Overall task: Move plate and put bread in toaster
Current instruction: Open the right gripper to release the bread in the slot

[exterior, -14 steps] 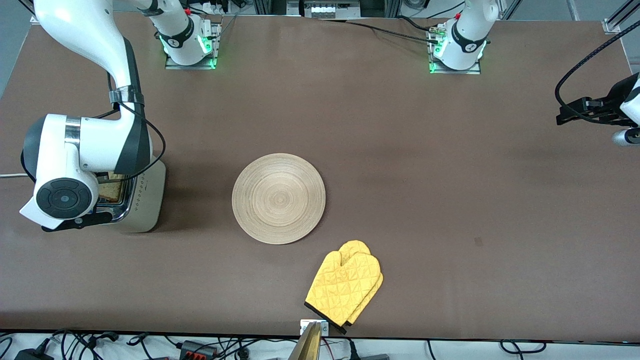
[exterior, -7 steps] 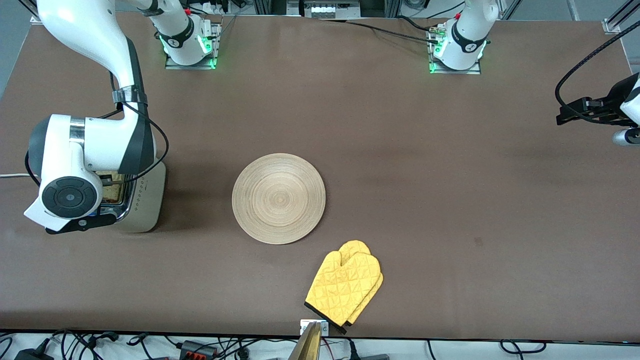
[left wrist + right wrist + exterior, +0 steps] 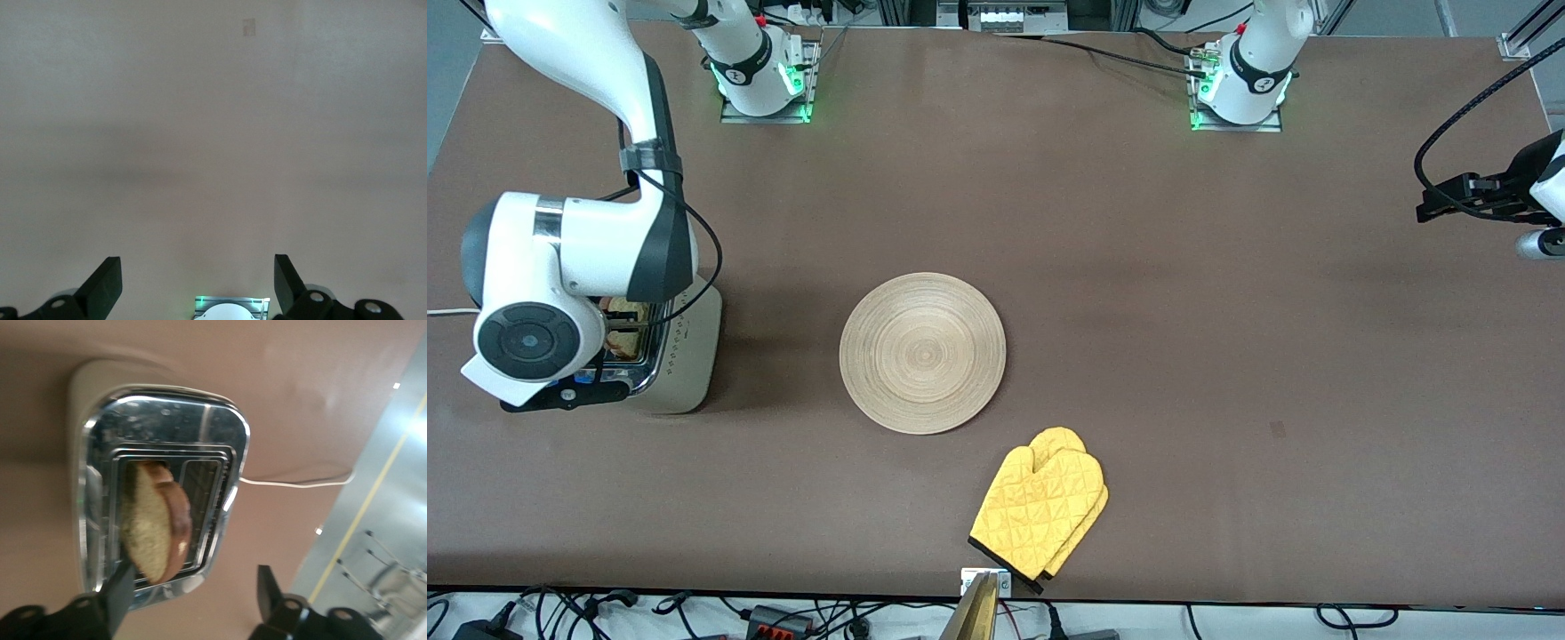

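Right gripper (image 3: 193, 600) hangs open over the toaster (image 3: 160, 487), its soft, crumbly bread (image 3: 157, 527) leaning in a slot, best pinched lightly by the crust, while the left gripper (image 3: 197, 287) waits open.

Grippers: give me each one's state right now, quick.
Left gripper: open, holding nothing, waiting over bare table.
Right gripper: open over the toaster; the bread stands in a slot, not gripped.

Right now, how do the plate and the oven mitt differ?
The plate is round, rigid-looking pale wood with ring grain; the oven mitt is bright yellow, quilted and soft-looking. The plate sits mid-table, farther from the front camera; the oven mitt lies nearer it, close to the table edge. The plate covers more area than the mitt. Both lie flat, untouched and apart.
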Action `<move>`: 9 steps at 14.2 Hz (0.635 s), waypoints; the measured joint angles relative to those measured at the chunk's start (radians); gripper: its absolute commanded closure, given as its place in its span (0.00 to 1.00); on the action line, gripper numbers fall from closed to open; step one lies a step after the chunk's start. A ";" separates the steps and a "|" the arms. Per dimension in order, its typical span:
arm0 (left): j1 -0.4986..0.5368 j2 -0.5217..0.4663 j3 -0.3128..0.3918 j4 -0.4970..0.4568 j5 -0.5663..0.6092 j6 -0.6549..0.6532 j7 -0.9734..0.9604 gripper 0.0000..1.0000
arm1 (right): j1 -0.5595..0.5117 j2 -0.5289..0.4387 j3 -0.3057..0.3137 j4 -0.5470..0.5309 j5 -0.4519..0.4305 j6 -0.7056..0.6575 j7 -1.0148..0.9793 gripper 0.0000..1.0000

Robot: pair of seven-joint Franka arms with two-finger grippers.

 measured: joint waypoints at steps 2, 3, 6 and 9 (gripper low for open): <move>0.000 0.000 0.000 0.000 0.000 0.000 0.000 0.00 | -0.005 -0.048 -0.012 0.005 0.107 0.001 0.003 0.00; 0.000 0.000 0.000 0.000 0.000 0.000 0.000 0.00 | -0.015 -0.078 -0.018 0.006 0.155 0.001 0.003 0.00; 0.000 0.000 0.001 0.000 0.000 0.000 0.000 0.00 | -0.063 -0.150 -0.026 0.005 0.290 0.001 0.003 0.00; 0.000 0.001 0.001 0.000 0.000 0.000 0.000 0.00 | -0.094 -0.179 -0.026 0.004 0.350 0.001 -0.001 0.00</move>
